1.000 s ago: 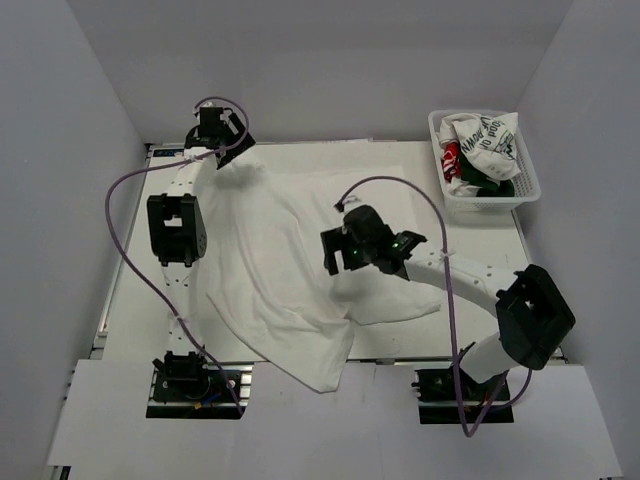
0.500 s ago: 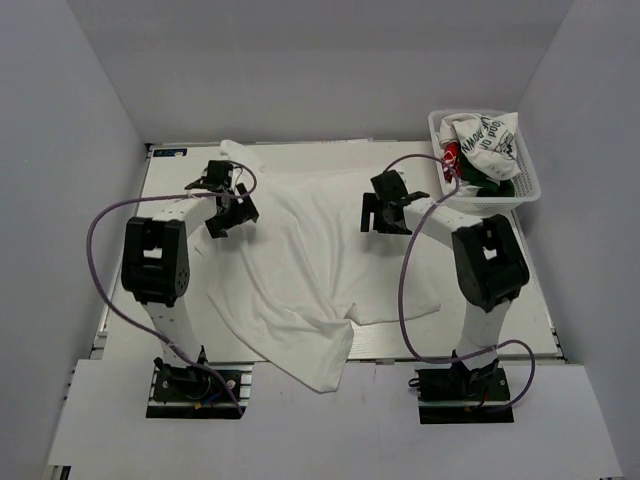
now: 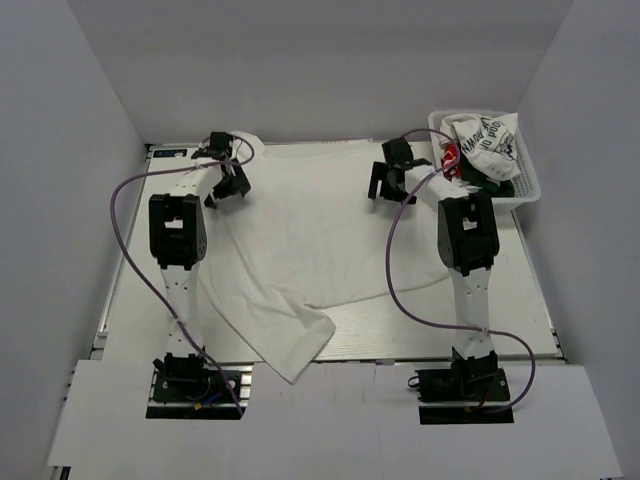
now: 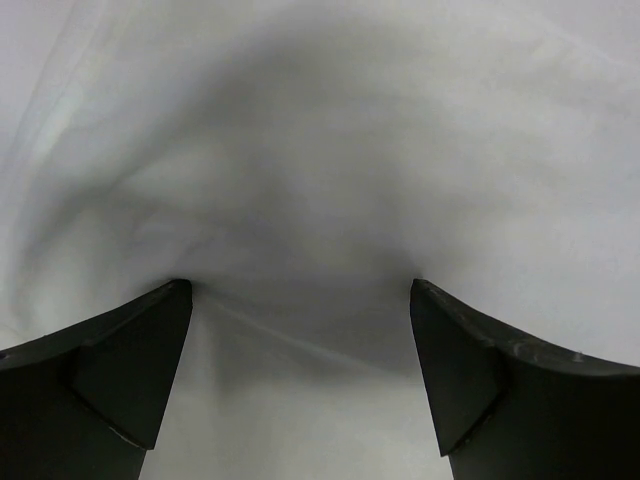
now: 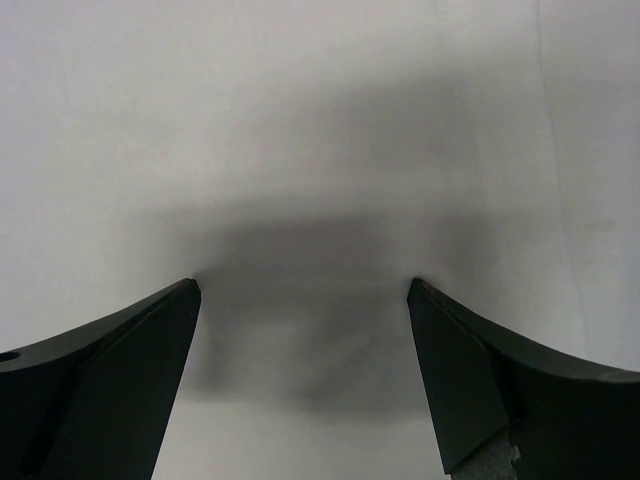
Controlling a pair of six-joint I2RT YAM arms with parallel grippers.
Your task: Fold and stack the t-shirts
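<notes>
A white t-shirt [image 3: 300,230] lies spread over the table, one corner hanging past the near edge. My left gripper [image 3: 226,183] is over its far left part, and my right gripper [image 3: 384,182] is over its far right part. In the left wrist view the gripper [image 4: 300,292] is wide open, its tips resting on creased white cloth [image 4: 320,150]. In the right wrist view the gripper [image 5: 303,287] is also wide open, its tips on smooth white cloth [image 5: 300,120]. Neither holds anything.
A white basket [image 3: 528,185] at the back right holds more crumpled shirts [image 3: 485,140], white with print, red and dark. Bare table [image 3: 400,330] shows near the right front. Grey walls enclose the table on three sides.
The left gripper has moved toward the near edge, the right one toward the far edge, up from the middle of the table. The shirt now lies flatter and its near corner has shifted back and left.
</notes>
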